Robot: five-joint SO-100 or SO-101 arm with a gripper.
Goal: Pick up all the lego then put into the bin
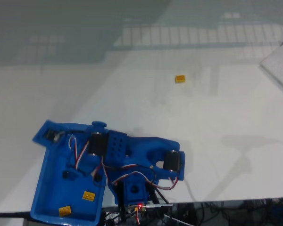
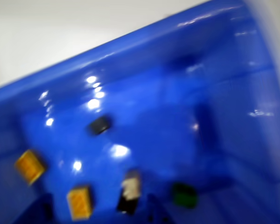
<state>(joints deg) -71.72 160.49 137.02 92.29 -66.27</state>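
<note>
Nearest the fixed camera, at the bottom edge, the blue printed robot arm with red, white and black wires (image 1: pixel 132 162) reaches leftward over the shallow glossy blue plastic bin (image 1: pixel 45 207), which sits at the lower left of the white table (image 1: pixel 217 113). Two orange-yellow lego bricks (image 1: pixel 88 196) lie on the bin floor, one in the lower right part and one nearer the lower left corner. Dark small pieces (image 1: pixel 67 175) rest further up the bin floor, under the arm; what they are is unclear at this size. A single orange-yellow brick (image 1: pixel 180 78) lies alone on the table, well apart from the bin and arm, toward the upper middle. The arm's far end hangs above the upper part of the bin, but the fingers cannot be made out, so I cannot tell whether they are apart or together.

Blurred, the wrist view looks down into the bin (image 2: pixel 130 51), its raised rim crossing the top diagonally. On the shiny floor lie two orange-yellow bricks (image 2: pixel 30 166) at the lower left, a black brick (image 2: pixel 99 125) near the middle, a beige brick and a black brick close together near the bottom edge, and a dark greenish piece (image 2: pixel 185 195) to their right. The others lie apart from one another.
</note>
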